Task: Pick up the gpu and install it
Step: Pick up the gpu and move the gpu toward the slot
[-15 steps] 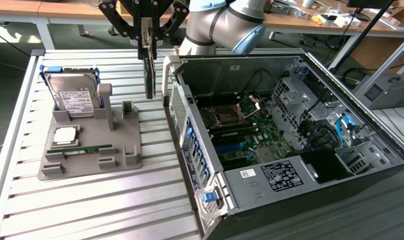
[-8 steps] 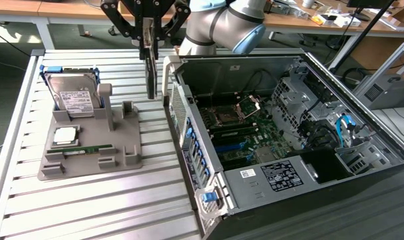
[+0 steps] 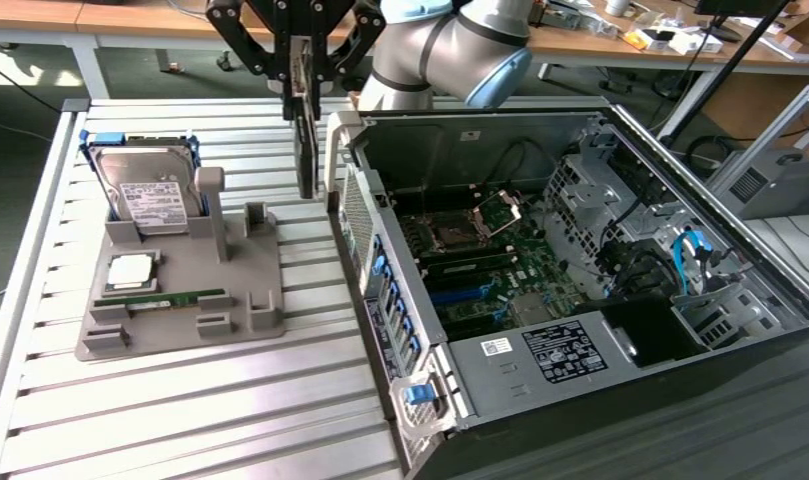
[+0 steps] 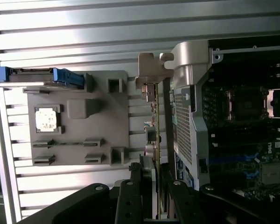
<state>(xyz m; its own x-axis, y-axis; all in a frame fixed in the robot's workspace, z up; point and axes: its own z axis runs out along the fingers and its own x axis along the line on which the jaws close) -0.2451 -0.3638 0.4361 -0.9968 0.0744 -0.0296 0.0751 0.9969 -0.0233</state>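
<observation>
Claw [image 4: 151, 179] pinching gpu [image 4: 155, 116] by top edge. Card hangs upright, clear of tabletop [image 3: 177, 420], between tray [image 3: 164, 335] and open case [image 3: 511, 140]. Pickup done; seating in case not yet done.

One computer case [image 3: 444, 150]; beside it one gpu [image 3: 304, 130] and one grey holder [image 3: 164, 335] carrying one hard drive [image 3: 144, 190], one processor chip [image 3: 133, 270], one memory stick [image 3: 164, 297].

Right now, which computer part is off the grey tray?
The gpu: the thin card hanging edge-on in the claw, beside the open case. The hard drive, chip and memory stick all sit on the tray.
</observation>
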